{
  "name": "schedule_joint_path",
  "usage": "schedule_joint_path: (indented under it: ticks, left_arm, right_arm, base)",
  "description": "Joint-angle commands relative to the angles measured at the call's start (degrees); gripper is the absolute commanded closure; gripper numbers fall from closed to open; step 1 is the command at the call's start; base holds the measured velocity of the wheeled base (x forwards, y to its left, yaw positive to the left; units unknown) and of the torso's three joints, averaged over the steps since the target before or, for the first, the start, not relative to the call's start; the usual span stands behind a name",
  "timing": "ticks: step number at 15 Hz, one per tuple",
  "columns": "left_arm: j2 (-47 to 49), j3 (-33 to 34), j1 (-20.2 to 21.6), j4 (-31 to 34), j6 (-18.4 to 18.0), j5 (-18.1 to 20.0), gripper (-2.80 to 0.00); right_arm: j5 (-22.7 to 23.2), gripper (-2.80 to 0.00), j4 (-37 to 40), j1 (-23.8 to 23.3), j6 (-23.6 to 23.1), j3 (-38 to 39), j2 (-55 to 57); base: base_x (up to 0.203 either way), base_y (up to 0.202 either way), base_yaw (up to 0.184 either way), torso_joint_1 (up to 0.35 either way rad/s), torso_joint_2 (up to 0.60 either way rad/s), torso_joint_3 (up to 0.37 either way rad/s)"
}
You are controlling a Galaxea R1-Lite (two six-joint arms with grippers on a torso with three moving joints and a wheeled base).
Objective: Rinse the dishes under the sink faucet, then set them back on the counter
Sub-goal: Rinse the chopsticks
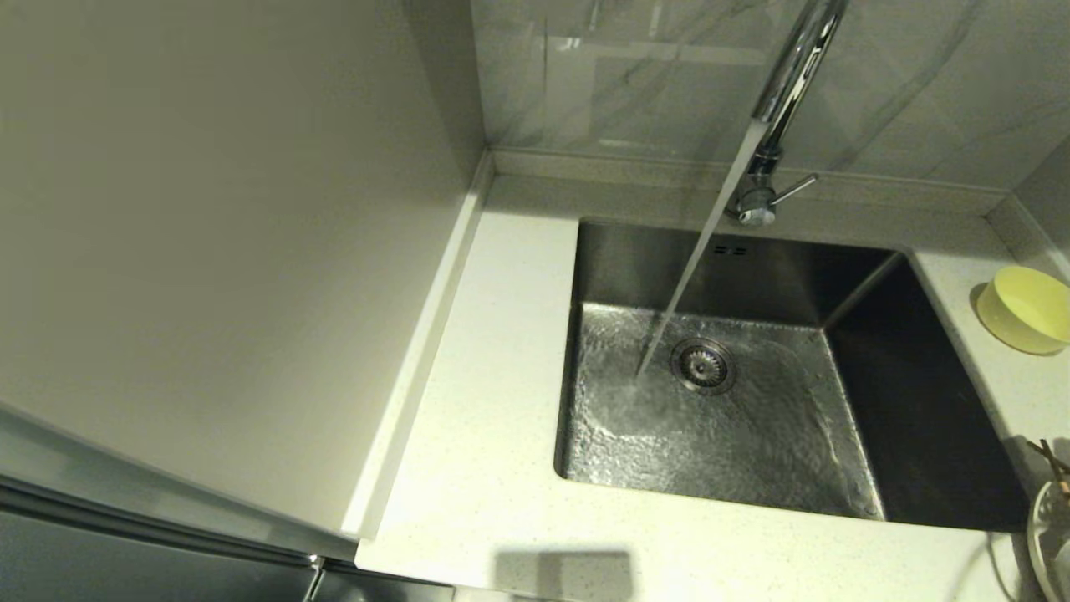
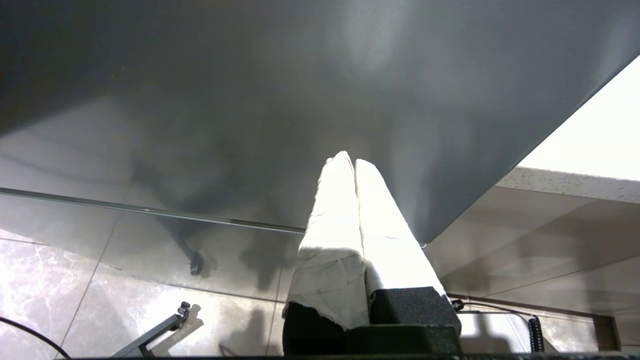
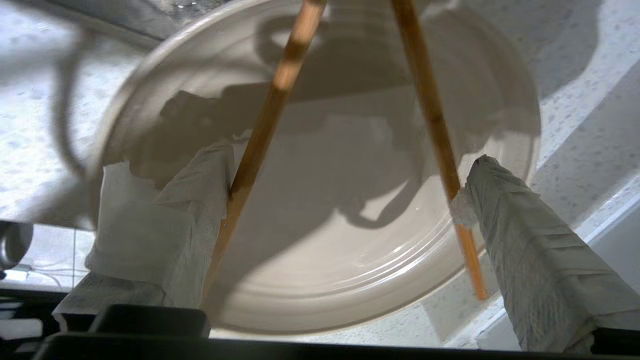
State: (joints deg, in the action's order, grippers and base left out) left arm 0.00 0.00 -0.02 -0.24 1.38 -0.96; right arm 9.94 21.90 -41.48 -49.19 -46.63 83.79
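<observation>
Water runs from the chrome faucet (image 1: 790, 75) into the steel sink (image 1: 919, 401). On the counter (image 1: 501, 376) to the sink's right stands the yellow-green bowl (image 1: 1024, 309). The cream plate (image 1: 1049, 535) peeks in at the head view's lower right edge, with brown chopsticks (image 1: 1053, 464) across it. In the right wrist view, my right gripper (image 3: 350, 157) hangs open just above the plate (image 3: 350, 260). The two chopsticks (image 3: 280, 85) lie splayed between its fingers, each touching one. My left gripper (image 2: 350, 160) is shut and empty, low beside a cabinet front.
A tall pale cabinet side (image 1: 234, 251) walls off the counter's left. The grey-veined marble wall (image 1: 635, 75) rises behind the faucet. The drain strainer (image 1: 704, 365) sits mid-basin under rippling water. Neither arm shows in the head view.
</observation>
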Motion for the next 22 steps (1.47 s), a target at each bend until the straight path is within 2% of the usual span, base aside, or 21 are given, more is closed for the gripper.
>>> schedule_joint_path:
  ticks: [1, 22]
  left_arm:
    - [-0.1, 0.0, 0.0, 0.0, 0.0, 0.0, 0.0]
    - [-0.1, 0.0, 0.0, 0.0, 0.0, 0.0, 0.0]
  right_arm:
    - [0.1, -2.8, -0.1, -0.3, -0.3, -0.3, 1.1]
    - [-0.8, -2.8, 0.2, -3.3, -3.5, -0.8, 3.3]
  base:
    - [0.0, 0.0, 0.0, 0.0, 0.0, 0.0]
    - [0.0, 0.0, 0.0, 0.0, 0.0, 0.0]
